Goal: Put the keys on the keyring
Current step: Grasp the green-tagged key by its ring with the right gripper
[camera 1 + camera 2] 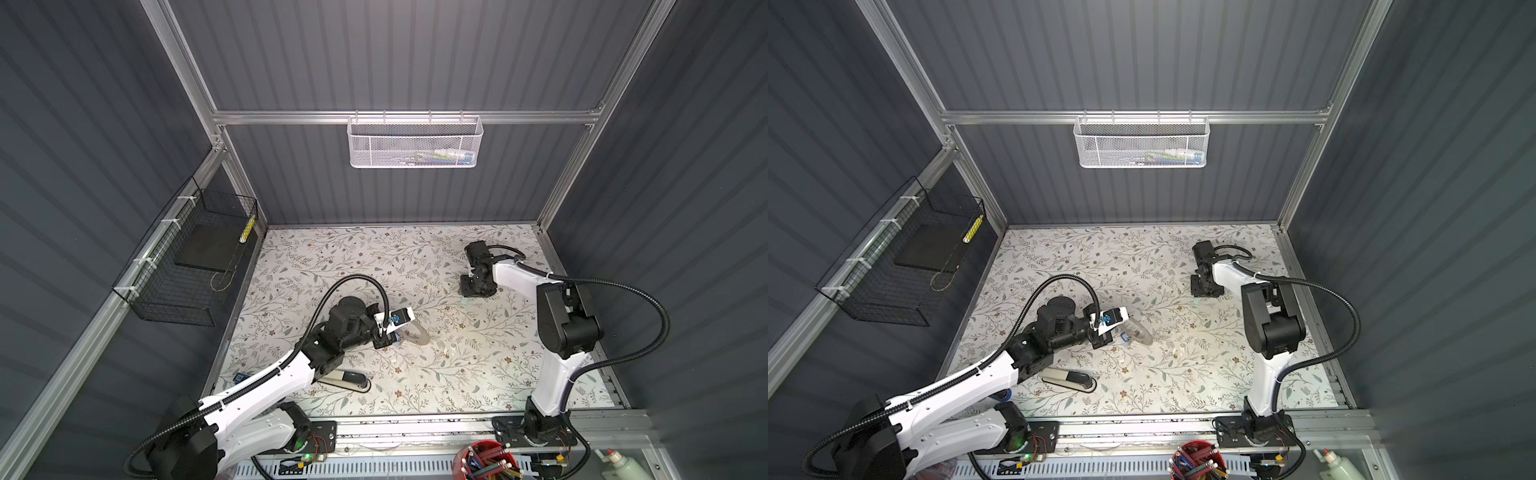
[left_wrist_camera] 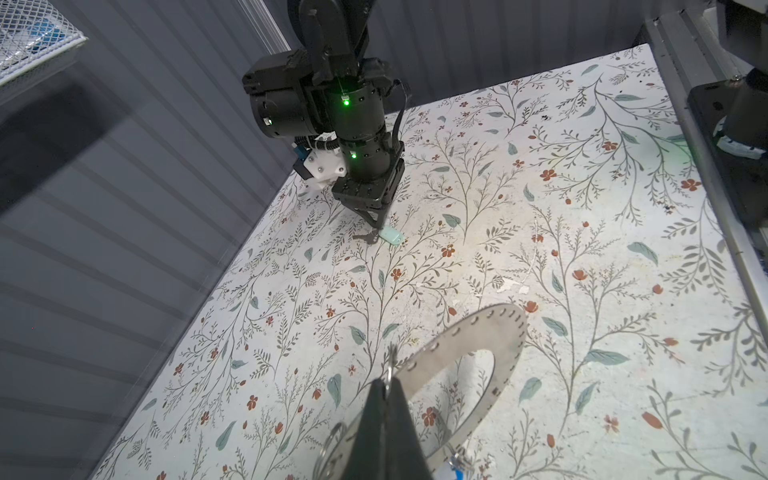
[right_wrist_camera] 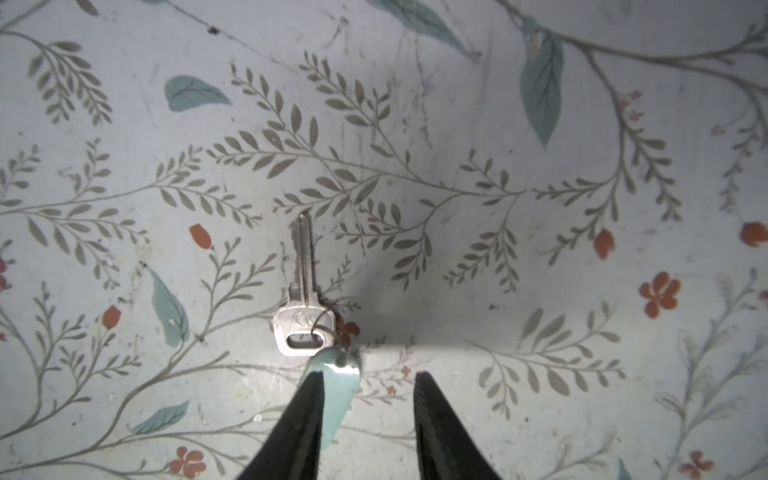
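Left jaws clenched on tilted keyring (image 2: 498, 345) edge, right jaws parted low over tabletop (image 3: 540, 257), mint tag (image 3: 338, 388) of key (image 3: 305, 320) touching one jaw's inner side.

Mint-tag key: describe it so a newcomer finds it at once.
On the floral table, look toward the back right, under the right gripper. A small silver key lies flat there, just ahead of its jaws. Its pale mint tag sets it apart; the other tag, by the keyring, is blue.

Left fingers (image 2: 374, 436) are pressed together, right fingers (image 3: 440, 428) parted and pointing downward.
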Tool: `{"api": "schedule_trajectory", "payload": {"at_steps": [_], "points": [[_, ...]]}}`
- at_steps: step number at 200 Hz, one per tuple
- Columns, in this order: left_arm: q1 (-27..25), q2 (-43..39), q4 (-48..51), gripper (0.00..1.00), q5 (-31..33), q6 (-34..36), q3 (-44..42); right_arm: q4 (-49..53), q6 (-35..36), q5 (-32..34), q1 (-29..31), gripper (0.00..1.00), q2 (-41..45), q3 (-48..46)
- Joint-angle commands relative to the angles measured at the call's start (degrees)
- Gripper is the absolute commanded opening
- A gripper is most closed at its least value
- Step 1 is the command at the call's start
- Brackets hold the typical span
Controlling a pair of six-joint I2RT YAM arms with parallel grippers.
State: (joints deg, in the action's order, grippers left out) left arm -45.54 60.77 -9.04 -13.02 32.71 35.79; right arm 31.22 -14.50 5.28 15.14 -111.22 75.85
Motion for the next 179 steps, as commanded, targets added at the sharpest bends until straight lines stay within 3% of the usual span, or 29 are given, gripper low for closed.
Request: {"api": "schedule_trajectory", "payload": {"at_steps": [1,84,179], "points": [[0.4,0.3,-0.8,0.0,0.3,0.1,0.6,2.9,0.9,0.1,-0.3,0.37,-2.3,2.9],[0.5,0.8,0.0,0.0,0.8,1.0,0.8,5.5,0.3,-0.6,-0.4,0.28,-6.0,6.3],[0.5,1.2,0.0,0.0,0.5,1.6,1.1,2.5,1.3,-4.2,0.5,0.07,-1.4,1.0]]}}
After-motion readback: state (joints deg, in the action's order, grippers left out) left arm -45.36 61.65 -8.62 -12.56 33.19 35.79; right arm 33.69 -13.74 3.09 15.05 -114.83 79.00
